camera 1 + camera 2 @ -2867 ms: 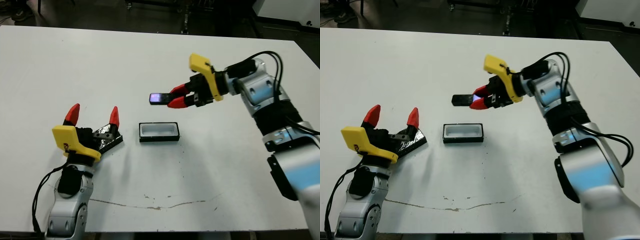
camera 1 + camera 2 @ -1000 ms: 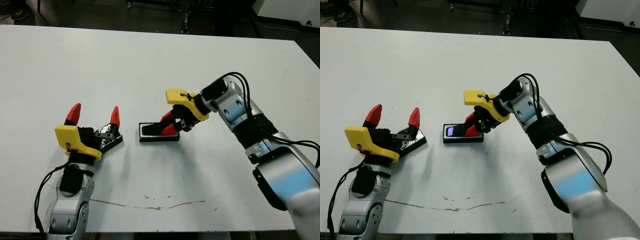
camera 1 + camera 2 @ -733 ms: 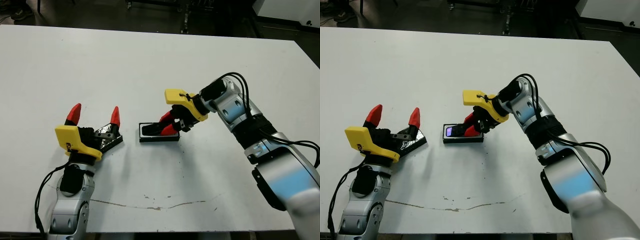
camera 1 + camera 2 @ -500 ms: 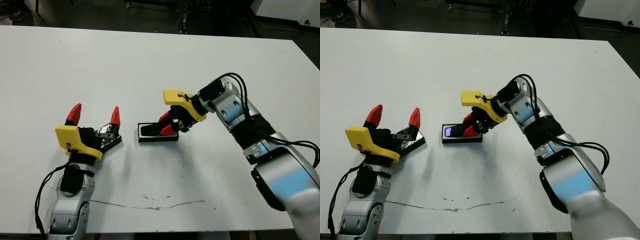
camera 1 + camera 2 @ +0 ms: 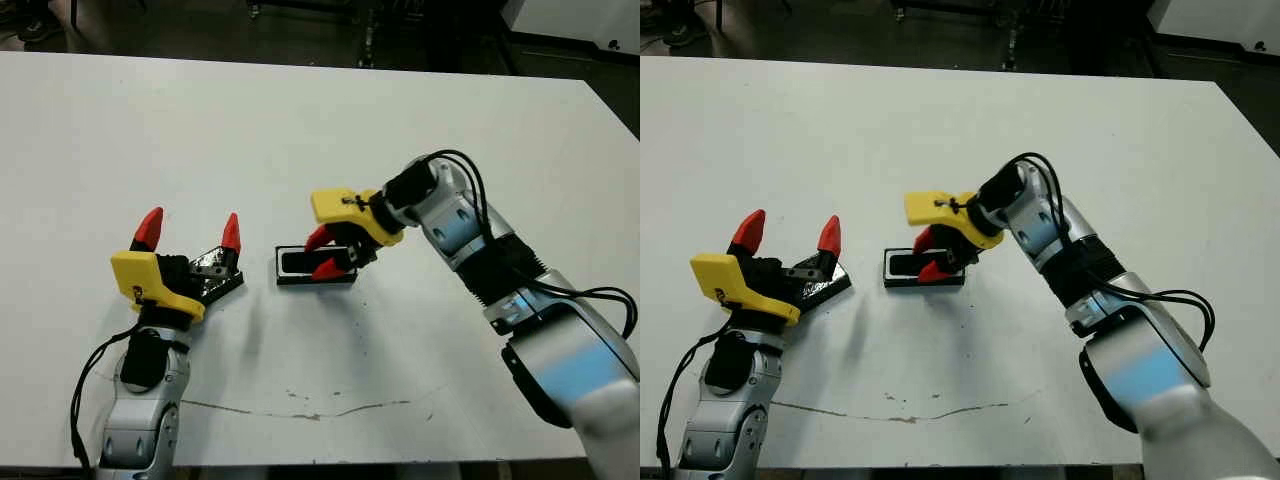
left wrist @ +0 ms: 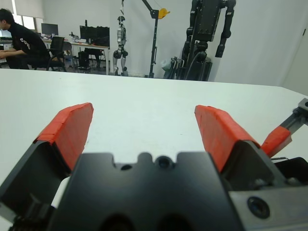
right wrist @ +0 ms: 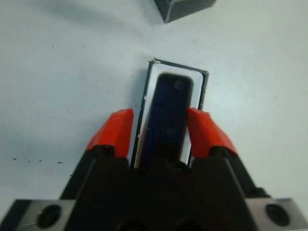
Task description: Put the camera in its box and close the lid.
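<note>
Since a few seconds back the right gripper [image 5: 327,253] has come down from mid-air, where it carried the small dark oblong camera [image 7: 166,110], and that camera now lies flat inside the shallow black tray-like box with its white lining [image 7: 152,77], near the middle of the white bench [image 5: 300,130]. From the right wrist view the red fingertips [image 7: 117,131] are spread to either side of the box, one outside a long wall, the other over the opposite one, no longer pinching the camera; a thin white margin shows around the camera on each side. Over on the left, the left gripper [image 5: 189,231] rests low with its two red tips wide apart and pointing up, nothing between them. Just beside its black body the flat glossy black lid [image 5: 825,283] lies on the bench, a short gap of bare surface between it and the box. Wide bare bench stretches behind the box toward the far edge, and more lies in front toward the near edge.
</note>
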Robot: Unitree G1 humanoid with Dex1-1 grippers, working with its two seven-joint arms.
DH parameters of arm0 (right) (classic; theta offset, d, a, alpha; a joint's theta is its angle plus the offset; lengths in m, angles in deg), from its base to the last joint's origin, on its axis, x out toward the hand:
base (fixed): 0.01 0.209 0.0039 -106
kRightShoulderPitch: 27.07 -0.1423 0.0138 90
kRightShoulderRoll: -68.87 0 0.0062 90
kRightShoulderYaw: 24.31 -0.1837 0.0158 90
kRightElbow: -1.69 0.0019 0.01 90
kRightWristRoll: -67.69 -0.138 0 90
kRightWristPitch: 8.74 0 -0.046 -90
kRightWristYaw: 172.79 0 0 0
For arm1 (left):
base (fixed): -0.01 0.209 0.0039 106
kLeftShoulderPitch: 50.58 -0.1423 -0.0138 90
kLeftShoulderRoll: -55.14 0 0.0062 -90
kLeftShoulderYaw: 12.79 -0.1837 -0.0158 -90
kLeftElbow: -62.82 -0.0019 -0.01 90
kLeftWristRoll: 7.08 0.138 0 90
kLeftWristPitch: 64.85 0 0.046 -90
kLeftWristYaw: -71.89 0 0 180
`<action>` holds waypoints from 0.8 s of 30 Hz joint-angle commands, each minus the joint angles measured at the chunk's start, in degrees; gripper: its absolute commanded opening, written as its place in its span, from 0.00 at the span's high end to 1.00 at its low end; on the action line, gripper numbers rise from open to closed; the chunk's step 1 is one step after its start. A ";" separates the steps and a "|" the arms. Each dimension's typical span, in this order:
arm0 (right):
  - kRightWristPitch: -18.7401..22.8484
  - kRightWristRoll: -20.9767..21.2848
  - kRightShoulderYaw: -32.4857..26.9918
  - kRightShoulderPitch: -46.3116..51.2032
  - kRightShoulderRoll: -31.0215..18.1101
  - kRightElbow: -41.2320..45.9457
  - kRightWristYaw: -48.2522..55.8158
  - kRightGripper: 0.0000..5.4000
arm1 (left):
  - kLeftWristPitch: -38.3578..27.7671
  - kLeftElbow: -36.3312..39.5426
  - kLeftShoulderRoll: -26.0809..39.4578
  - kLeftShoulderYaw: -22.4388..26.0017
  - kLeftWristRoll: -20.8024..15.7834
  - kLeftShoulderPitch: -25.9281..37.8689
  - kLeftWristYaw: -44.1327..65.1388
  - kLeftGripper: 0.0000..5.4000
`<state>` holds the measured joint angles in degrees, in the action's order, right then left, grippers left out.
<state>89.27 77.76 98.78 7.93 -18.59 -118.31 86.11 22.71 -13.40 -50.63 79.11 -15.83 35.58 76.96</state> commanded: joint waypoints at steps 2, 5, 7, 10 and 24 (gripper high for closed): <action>0.07 0.72 1.00 0.96 -0.25 -1.14 0.43 0.29 | 0.39 -0.23 0.12 0.09 -0.27 -0.53 0.18 0.00; 0.13 0.77 0.87 0.69 -0.34 -1.66 0.18 0.20 | 0.21 -0.34 0.13 0.05 -0.02 -0.54 0.05 0.00; -0.08 0.82 0.70 0.60 -0.49 -1.78 -0.11 0.14 | 0.34 -0.24 0.17 -0.02 0.25 -0.61 -0.10 0.00; -0.39 0.65 0.12 0.48 -0.79 -2.03 -0.55 0.05 | 0.18 -0.23 0.08 -0.02 -0.17 -0.63 0.16 0.00; 6.97 -4.23 -8.84 -2.26 -4.47 3.38 -1.18 0.00 | -0.26 -0.59 -0.02 -0.09 -0.11 -0.56 0.10 0.00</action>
<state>94.98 74.00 90.63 6.44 -21.81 -116.21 84.91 22.70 -13.40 -50.67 79.03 -16.05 35.49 76.98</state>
